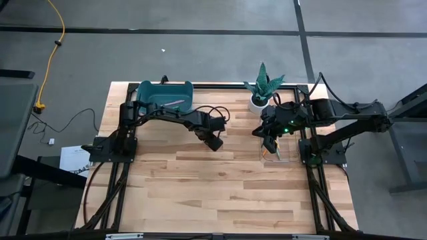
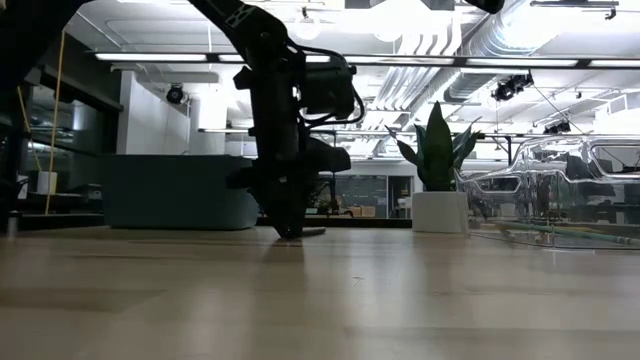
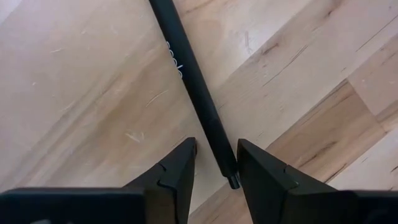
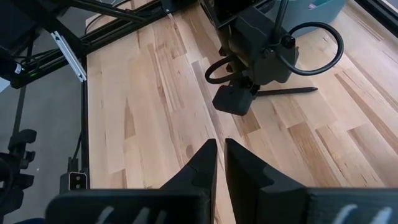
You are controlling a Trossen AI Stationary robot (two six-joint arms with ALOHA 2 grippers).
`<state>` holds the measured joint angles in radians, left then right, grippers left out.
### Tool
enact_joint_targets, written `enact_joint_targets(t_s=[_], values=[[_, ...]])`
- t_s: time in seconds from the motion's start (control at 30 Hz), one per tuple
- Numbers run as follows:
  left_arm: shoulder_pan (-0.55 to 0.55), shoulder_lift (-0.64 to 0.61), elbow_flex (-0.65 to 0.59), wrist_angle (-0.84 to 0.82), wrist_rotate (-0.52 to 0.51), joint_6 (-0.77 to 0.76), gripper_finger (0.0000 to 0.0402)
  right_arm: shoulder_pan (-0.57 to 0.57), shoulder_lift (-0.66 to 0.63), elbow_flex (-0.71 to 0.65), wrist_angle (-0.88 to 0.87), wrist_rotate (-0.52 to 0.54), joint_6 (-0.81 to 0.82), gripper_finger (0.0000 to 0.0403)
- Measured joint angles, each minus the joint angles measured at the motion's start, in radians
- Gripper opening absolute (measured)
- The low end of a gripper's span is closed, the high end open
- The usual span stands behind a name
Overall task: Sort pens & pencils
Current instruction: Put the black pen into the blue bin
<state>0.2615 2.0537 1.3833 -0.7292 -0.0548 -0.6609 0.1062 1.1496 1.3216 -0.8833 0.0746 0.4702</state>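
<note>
Main risk: black pen [image 3: 193, 81] rolling or skidding off along the counter [image 1: 220, 193] as the fingers [image 3: 171, 180] close, since only its very end sits in the gap and lies nearer one finger than the other. Off-centre contact likely to push the tip sideways before the pinch lands. Grabbing so close to the end also likely to let the long free part droop or swing on the lift. Fingertips low at the wood, so scraping possible too.

Left hand [image 3: 214, 163] down at the counter's middle, spread partway, straddling the pen's end; gap a little wider than the pen, nothing pinched yet, touch on either finger hard to tell. Pen flat on the wood, stretching away from the hand, seen also from the right wrist view as a dark stick [image 4: 286, 91] beside the left wrist.

Right hand [image 4: 219, 163] waiting above the counter's right side near the clear tray [image 1: 280, 152], fingers almost pressed together, holding nothing.

Teal bin [image 1: 165, 97] at the back left, with 1 slim stick [image 1: 175, 102] inside.
</note>
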Motion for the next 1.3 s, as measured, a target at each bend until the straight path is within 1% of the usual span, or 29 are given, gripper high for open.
enact_joint_targets(t_s=[0.07,0.13,0.3,0.37,0.4,0.53,0.6,0.73,0.83,0.9,0.97,1.1,1.3], values=[[0.000,0.000,0.000,0.000,0.005,0.002,0.0106,0.000,0.000,0.000,0.000,0.000,0.000,0.0022],[0.000,0.000,-0.001,-0.002,0.005,0.002,0.0092,0.000,0.000,0.000,0.000,0.000,0.000,0.0022],[0.001,0.000,-0.001,-0.003,0.006,0.010,0.0026,0.000,0.000,0.000,0.000,0.000,0.000,0.0022],[0.000,-0.001,-0.001,-0.002,0.006,0.010,0.0012,0.000,0.000,0.000,0.000,0.000,0.000,0.0022],[0.000,-0.001,-0.001,-0.001,0.007,0.010,0.0013,0.000,0.000,0.000,0.001,0.000,0.000,0.0022],[0.001,0.000,-0.002,0.000,0.009,0.015,0.0038,0.000,0.000,0.000,0.001,0.000,0.000,0.0022],[0.001,0.000,-0.002,0.000,0.012,0.025,0.0042,0.000,0.000,0.000,0.001,0.000,-0.004,0.0022],[0.001,0.000,0.000,0.000,0.014,0.028,0.0022,0.000,0.000,0.000,0.001,0.000,-0.004,0.0022],[0.000,0.005,0.027,-0.024,0.008,0.056,0.0008,0.000,0.000,0.000,0.001,0.000,-0.006,0.0022],[0.000,0.008,0.059,-0.029,-0.007,0.088,0.0011,0.000,0.000,0.000,0.001,0.000,-0.008,0.0022],[0.001,0.005,0.094,-0.045,-0.030,0.112,0.0021,0.000,0.000,0.000,0.002,0.000,-0.008,0.0022],[0.010,0.005,0.174,-0.104,-0.068,0.169,0.0034,0.000,0.000,0.000,0.004,0.000,-0.008,0.0022],[0.021,0.005,0.305,-0.247,-0.153,0.262,0.0015,0.000,0.000,0.000,0.004,0.000,-0.007,0.0022]])
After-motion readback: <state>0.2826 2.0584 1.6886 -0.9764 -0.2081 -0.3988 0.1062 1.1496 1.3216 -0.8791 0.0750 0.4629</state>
